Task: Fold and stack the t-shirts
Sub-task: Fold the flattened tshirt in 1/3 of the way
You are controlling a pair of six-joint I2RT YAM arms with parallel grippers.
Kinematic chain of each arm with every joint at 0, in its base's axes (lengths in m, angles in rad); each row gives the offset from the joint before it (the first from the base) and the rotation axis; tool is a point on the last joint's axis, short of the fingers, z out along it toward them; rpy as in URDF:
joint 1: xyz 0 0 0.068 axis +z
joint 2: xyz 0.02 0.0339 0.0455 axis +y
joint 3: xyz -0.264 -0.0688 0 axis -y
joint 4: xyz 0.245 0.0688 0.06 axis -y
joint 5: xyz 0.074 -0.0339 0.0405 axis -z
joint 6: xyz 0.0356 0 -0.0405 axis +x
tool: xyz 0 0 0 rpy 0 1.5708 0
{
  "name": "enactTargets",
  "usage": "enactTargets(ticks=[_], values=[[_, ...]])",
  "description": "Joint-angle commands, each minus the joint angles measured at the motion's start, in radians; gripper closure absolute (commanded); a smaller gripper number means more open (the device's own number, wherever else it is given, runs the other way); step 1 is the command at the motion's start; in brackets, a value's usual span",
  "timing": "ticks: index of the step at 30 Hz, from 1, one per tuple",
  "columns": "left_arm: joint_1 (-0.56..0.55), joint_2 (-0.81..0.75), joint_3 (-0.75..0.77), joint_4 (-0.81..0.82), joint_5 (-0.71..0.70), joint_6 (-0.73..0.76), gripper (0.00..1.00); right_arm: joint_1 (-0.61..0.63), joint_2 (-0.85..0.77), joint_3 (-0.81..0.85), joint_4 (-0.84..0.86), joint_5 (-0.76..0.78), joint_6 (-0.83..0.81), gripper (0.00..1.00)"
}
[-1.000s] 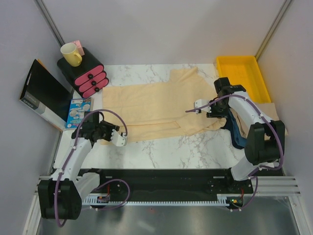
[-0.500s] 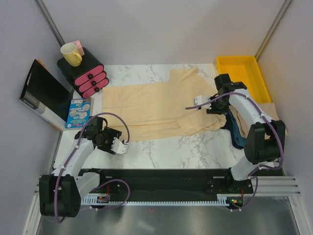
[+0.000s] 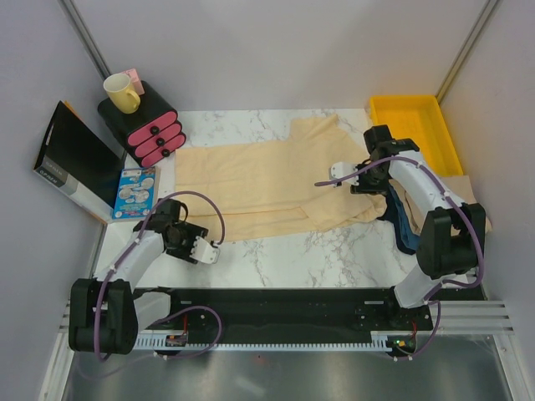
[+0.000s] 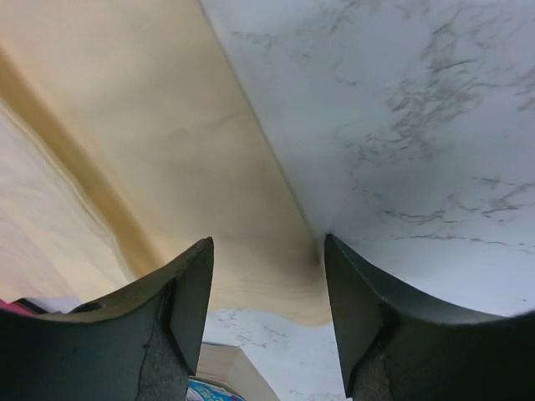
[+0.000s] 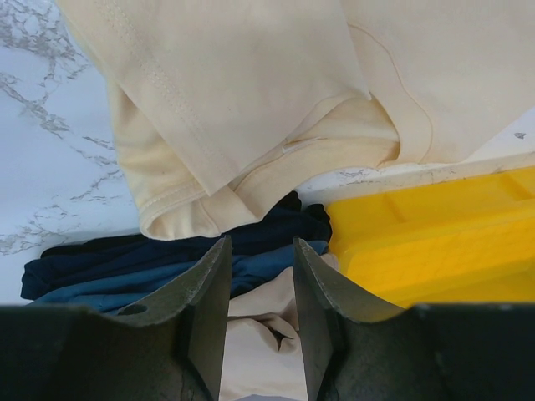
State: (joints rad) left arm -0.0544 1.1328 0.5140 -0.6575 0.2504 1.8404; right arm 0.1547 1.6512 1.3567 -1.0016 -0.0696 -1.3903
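T-shirt [image 3: 267,180] pale cream, plain, spread flat

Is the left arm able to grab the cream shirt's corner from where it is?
Probably yes. The left fingers are open, the corner of the shirt shows right between them on the table, and nothing blocks the way.

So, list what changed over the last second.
The left gripper drew back toward the near edge, down to the near-left corner of the cream t-shirt, and its jaws widened; they are empty. The right gripper shifted slightly toward the far side. The cream t-shirt and yellow tray stayed put.
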Motion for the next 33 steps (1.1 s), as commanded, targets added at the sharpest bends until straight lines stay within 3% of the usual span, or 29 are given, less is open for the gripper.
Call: enactTargets(ticks=[1, 3, 4, 6, 14, 20, 24, 33], values=[[-0.009, 0.111, -0.042, 0.076, -0.069, -0.035, 0.41, 0.005, -0.010, 0.036, 0.003, 0.004, 0.014, 0.57], [-0.015, 0.145, -0.037, 0.091, -0.097, -0.044, 0.65, 0.005, -0.019, 0.036, 0.003, 0.004, 0.014, 0.58], [-0.019, 0.160, -0.025, 0.096, -0.108, -0.050, 0.70, 0.005, -0.021, 0.035, 0.003, 0.005, 0.014, 0.57], [-0.019, 0.197, -0.011, 0.098, -0.129, -0.064, 0.98, 0.005, -0.030, 0.035, 0.003, 0.005, 0.014, 0.58], [-0.015, 0.246, 0.031, 0.058, -0.210, -0.067, 0.98, 0.005, -0.054, 0.033, -0.032, -0.007, 0.013, 0.57], [0.002, 0.294, 0.046, 0.044, -0.296, -0.061, 0.98, 0.014, -0.053, 0.061, -0.132, -0.068, 0.007, 0.49], [0.018, 0.350, 0.064, 0.042, -0.358, -0.070, 0.98, 0.067, -0.030, 0.081, -0.189, -0.119, 0.023, 0.41], [0.034, 0.522, 0.197, 0.042, -0.465, -0.179, 0.98, 0.242, 0.013, 0.056, -0.203, -0.154, 0.083, 0.38]])
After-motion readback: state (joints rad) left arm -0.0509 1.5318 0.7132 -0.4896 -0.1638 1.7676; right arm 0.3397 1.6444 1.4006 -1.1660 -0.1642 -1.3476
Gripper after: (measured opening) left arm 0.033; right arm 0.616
